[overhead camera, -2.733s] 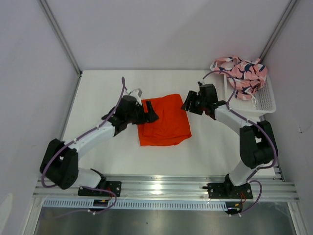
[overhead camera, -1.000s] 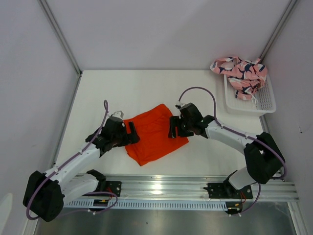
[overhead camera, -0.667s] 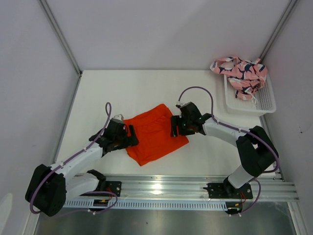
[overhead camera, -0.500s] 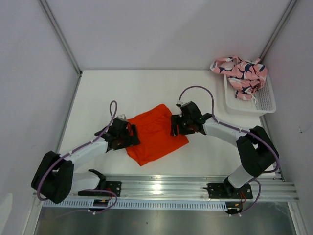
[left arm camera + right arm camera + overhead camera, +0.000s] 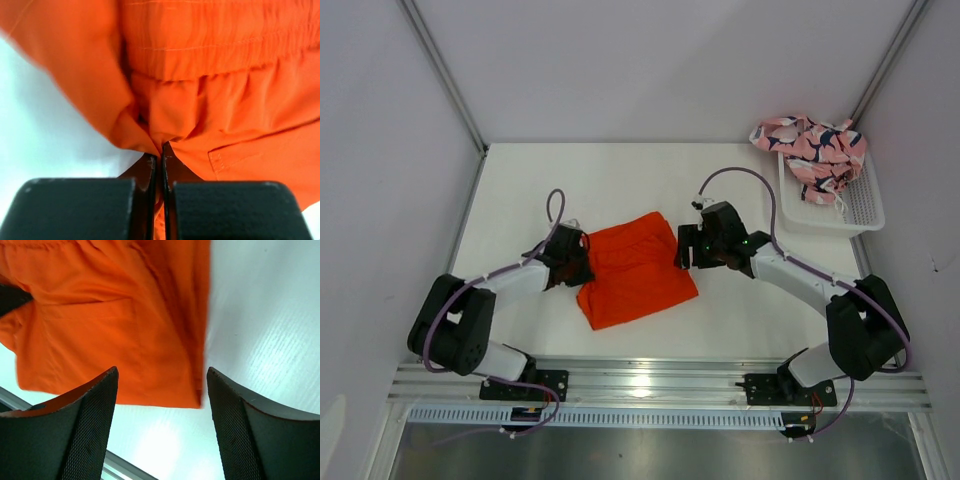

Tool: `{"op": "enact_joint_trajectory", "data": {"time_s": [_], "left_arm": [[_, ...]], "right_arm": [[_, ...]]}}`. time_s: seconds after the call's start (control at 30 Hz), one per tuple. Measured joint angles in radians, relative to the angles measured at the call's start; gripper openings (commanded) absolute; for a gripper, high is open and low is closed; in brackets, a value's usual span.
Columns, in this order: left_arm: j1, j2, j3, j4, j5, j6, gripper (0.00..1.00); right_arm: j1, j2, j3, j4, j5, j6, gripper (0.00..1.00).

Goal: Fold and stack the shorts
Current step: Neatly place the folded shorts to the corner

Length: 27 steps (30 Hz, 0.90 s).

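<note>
Overhead view first: the orange shorts (image 5: 638, 268) lie folded and slightly askew on the white surface (image 5: 620, 180), between my 2 arms. The left arm (image 5: 510, 280) meets the cloth at its left edge, and the right arm (image 5: 790, 275) sits at its right edge. The pink shorts (image 5: 812, 143) are bunched over the far rim of the basket (image 5: 860, 205), well apart from the orange pair and not yet folded.

Left wrist: the left fingers (image 5: 220, 210) are pinched together on a gathered nip of orange cloth just below the elastic waistband (image 5: 215, 45). I judge the grip is there to anchor or drag this edge so the fold can be squared.

Right wrist: the right fingers (image 5: 85, 430) stand wide apart with nothing between them, over a corner of the folded cloth, with the pocket (image 5: 87, 310) in plain sight. Open like that, they leave this side lying flat under its own weight.

By my reckoning 1 pair is nearly folded. The pink pair and the stacking remain.
</note>
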Motion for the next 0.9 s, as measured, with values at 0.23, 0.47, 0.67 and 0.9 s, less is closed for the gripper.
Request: {"op": "enact_joint_trajectory", "data": {"time_s": [0.23,0.47,0.67,0.9], "left_arm": [[0.259,-0.104,-0.011,-0.089,-0.023,0.064,0.29],[0.29,-0.2,-0.011,-0.149,-0.117,0.082,0.99],[0.29,-0.295,-0.022,-0.196,-0.158,0.071,0.99],[0.29,-0.493,-0.025,-0.225,-0.167,0.042,0.99]], "right_arm": [[-0.013,-0.005,-0.019,0.005,-0.011,0.0,0.74],[-0.021,0.1,-0.019,0.128,-0.148,0.02,0.76],[-0.015,0.27,0.008,0.303,-0.308,0.089,0.77],[0.014,0.432,0.122,0.407,-0.371,0.124,0.75]]}}
